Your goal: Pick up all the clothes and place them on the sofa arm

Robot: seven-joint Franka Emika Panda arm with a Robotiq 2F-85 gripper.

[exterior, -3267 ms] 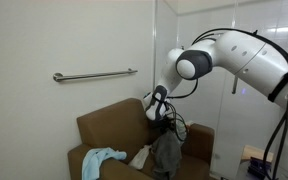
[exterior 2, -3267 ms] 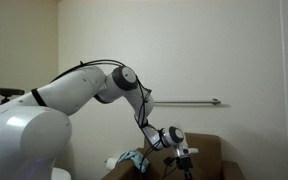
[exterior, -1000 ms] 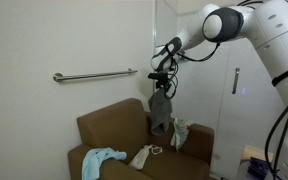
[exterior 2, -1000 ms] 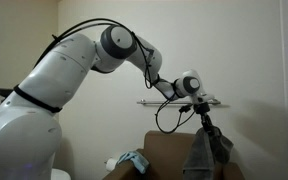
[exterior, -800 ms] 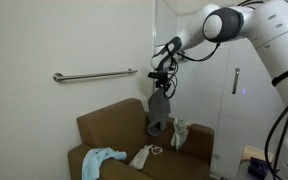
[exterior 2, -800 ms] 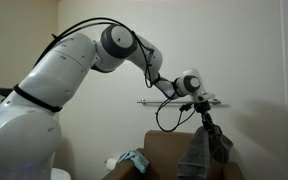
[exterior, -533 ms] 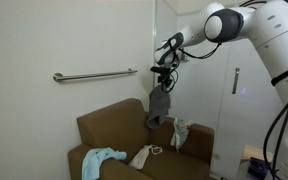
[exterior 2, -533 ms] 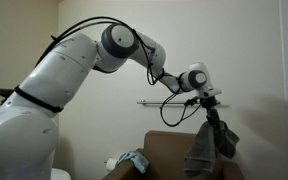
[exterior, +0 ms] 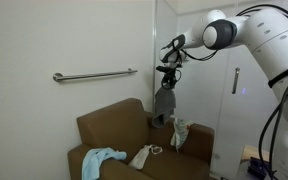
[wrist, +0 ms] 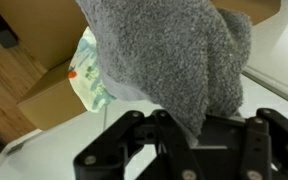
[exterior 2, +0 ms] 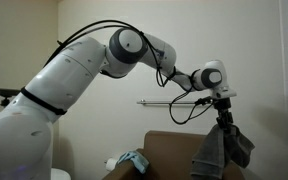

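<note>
Inspecting the scene, we find the gripper point(exterior: 167, 87) pressed together on the top edge of the dark grey garment point(exterior: 164, 106), which hangs free, well above the armchair point(exterior: 109, 125) and touching nothing below. The pale mint garment point(exterior: 179, 133) lies on the sofa arm point(exterior: 199, 139), almost directly beneath the hanging cloth (the wrist view shows it just past the grey fabric). The light blue garment point(exterior: 104, 158) sits low at the opposite side of the chair, and 1 small whitish cloth point(exterior: 142, 155) rests on the seat. We judge the task partly done: 1 piece appears placed, 1 is in carriage and needs lowering onto the arm, and 2 are not yet collected.
</note>
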